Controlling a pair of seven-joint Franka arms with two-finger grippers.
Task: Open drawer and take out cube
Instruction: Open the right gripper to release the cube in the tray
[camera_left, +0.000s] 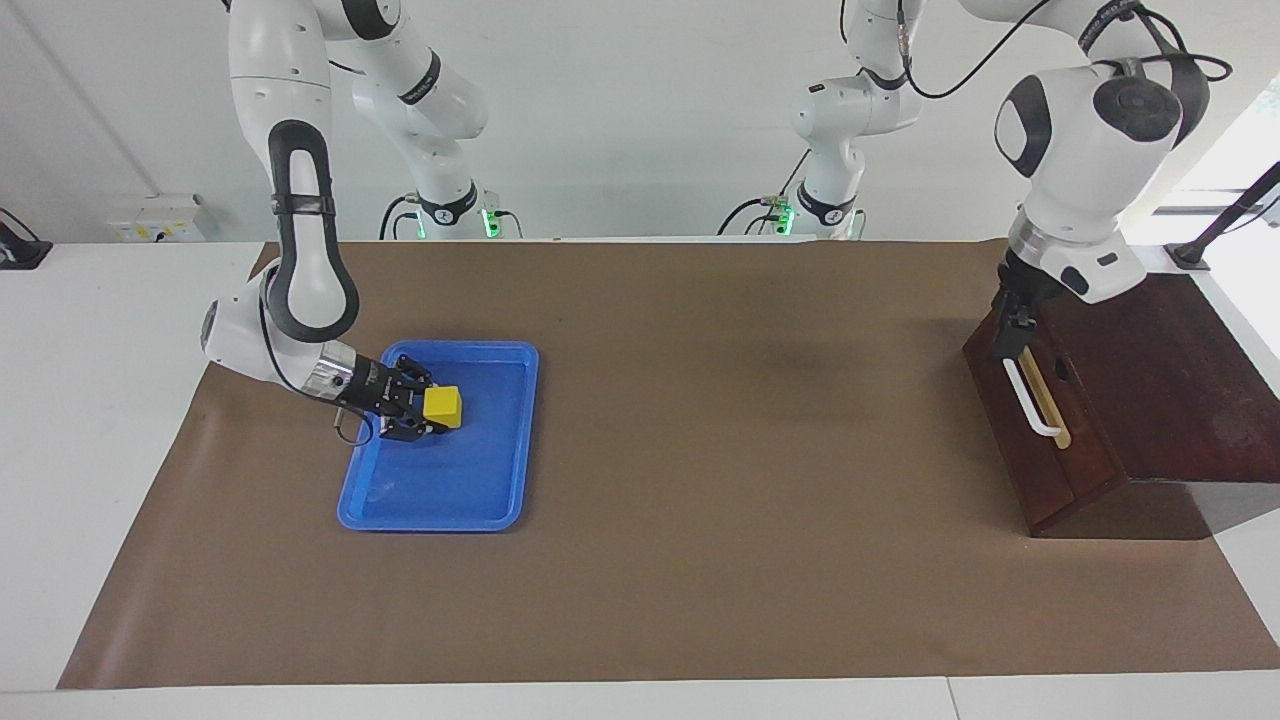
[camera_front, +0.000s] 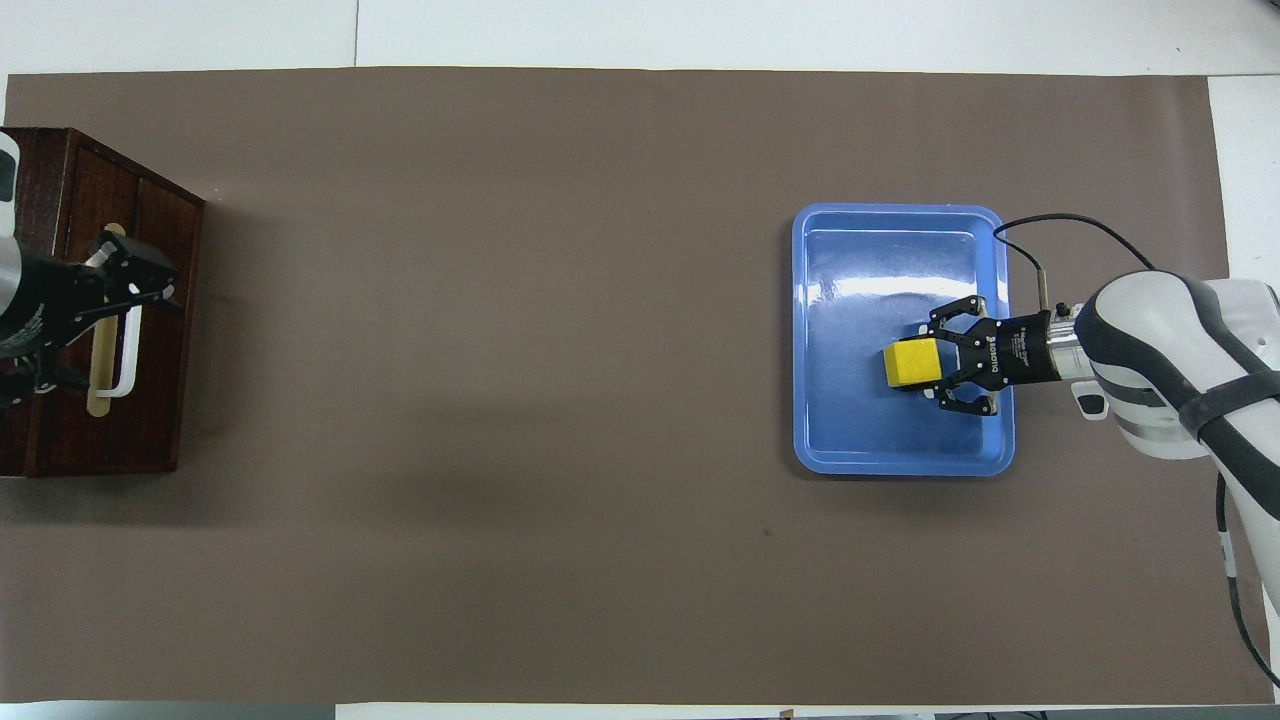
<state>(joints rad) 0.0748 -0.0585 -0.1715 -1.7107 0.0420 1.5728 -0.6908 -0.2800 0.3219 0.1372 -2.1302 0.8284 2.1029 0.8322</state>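
The yellow cube (camera_left: 443, 406) sits between the fingers of my right gripper (camera_left: 428, 410), which is shut on it low over the blue tray (camera_left: 470, 480); I cannot tell whether the cube touches the tray floor. The overhead view shows the cube (camera_front: 912, 363), the right gripper (camera_front: 935, 365) and the tray (camera_front: 880, 250). The drawer (camera_left: 1040, 450) is shut in its dark wooden box (camera_left: 1170, 400) at the left arm's end of the table. My left gripper (camera_left: 1013, 340) is at the end of the white handle (camera_left: 1030, 400) nearer to the robots. The overhead view also shows it (camera_front: 140, 285) at the handle (camera_front: 125, 360).
Brown paper (camera_left: 700, 450) covers the table between the tray and the box. White table margins run around the paper. The box stands at the table's edge.
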